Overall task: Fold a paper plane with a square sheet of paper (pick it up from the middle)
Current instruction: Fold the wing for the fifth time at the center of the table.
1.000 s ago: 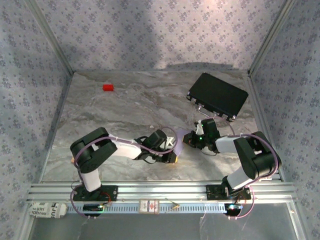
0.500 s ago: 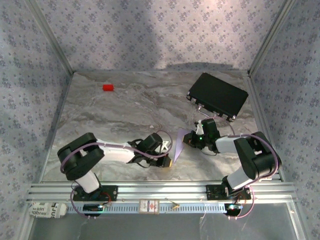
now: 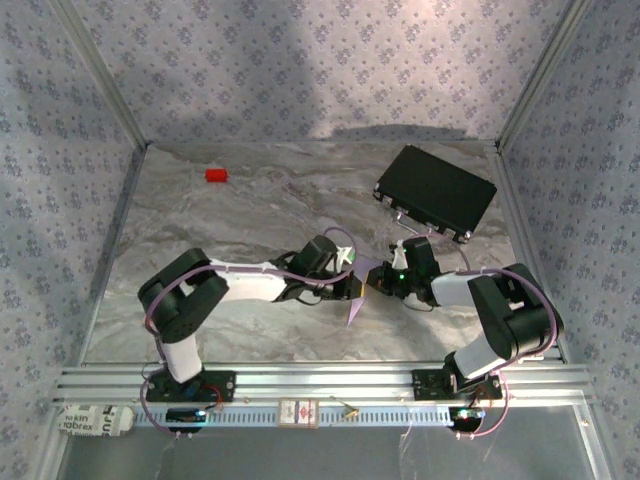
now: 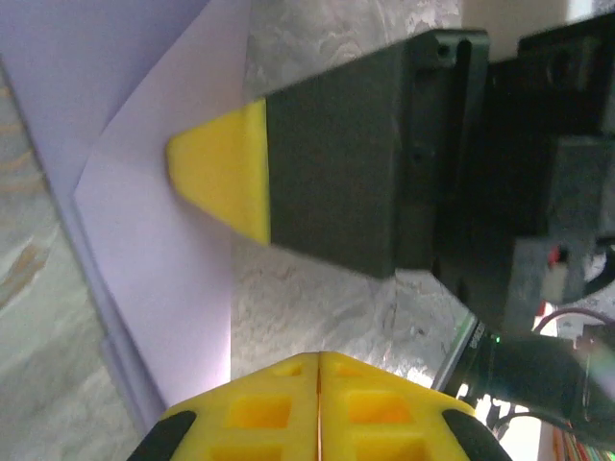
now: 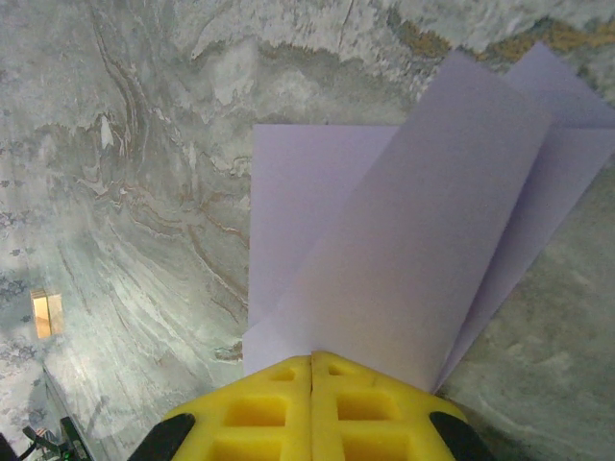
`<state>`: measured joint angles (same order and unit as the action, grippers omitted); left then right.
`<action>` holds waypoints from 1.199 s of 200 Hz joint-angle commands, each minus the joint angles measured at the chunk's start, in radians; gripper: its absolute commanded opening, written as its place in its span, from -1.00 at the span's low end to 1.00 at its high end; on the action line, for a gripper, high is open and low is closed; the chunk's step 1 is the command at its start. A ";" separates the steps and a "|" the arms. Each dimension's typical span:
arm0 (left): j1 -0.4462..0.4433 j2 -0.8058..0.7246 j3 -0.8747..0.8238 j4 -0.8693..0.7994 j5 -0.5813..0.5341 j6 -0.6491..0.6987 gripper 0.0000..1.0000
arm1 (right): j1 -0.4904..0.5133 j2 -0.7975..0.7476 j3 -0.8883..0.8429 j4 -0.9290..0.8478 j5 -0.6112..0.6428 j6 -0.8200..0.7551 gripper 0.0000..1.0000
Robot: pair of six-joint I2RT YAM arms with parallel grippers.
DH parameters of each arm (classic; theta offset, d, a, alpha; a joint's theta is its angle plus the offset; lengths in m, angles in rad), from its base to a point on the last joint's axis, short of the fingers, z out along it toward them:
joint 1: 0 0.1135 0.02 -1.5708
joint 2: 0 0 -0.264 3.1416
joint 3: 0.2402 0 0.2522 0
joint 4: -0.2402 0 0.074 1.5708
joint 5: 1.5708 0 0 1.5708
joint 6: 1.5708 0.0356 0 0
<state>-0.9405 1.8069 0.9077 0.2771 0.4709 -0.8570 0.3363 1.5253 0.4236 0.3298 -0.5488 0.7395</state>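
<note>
- paper [image 3: 356, 303] is lying as a narrow, layered lilac strip right of the table's [image 3: 230, 215] middle, toward its near edge, with one tip pointing at that edge.
- left gripper [image 3: 347, 287] is now sitting just beside the strip's mid-length. half a second ago it was hanging by the near tip, so it is travelling up along the fold toward the right gripper [image 3: 384, 280].
- its yellow fingers [image 4: 384, 413] are pressing together with no gap showing; whether any paper is caught between them cannot be told.
- the right claw [image 5: 311, 363] is staying put and pressing down on the far end, with the paper [image 5: 404, 240] fanning out in overlapping flaps from under its closed fingers.
- judging by that sweep, a crease is probably being pressed flat while the other end is being pinned. the folding is looking partway done, with no finished dart yet.
</note>
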 commanded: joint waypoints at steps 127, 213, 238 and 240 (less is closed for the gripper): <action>-0.014 0.150 -0.050 -0.173 -0.039 0.092 -0.94 | -0.015 -0.149 0.029 -0.214 0.107 -0.047 -0.79; -0.002 0.154 -0.063 -0.152 -0.010 0.101 -0.95 | 0.067 -0.150 0.040 -0.126 0.073 -0.034 -0.80; 0.000 0.155 -0.061 -0.154 -0.009 0.102 -0.95 | 0.075 -0.080 0.059 -0.101 0.066 -0.040 -0.80; 0.000 0.155 -0.061 -0.155 -0.009 0.101 -0.95 | 0.075 -0.074 0.060 -0.101 0.066 -0.041 -0.80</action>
<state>-0.9379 1.9141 0.8913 0.3119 0.4694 -0.7773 0.4053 1.3964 0.4454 0.1951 -0.4744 0.7132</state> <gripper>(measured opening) 0.045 0.101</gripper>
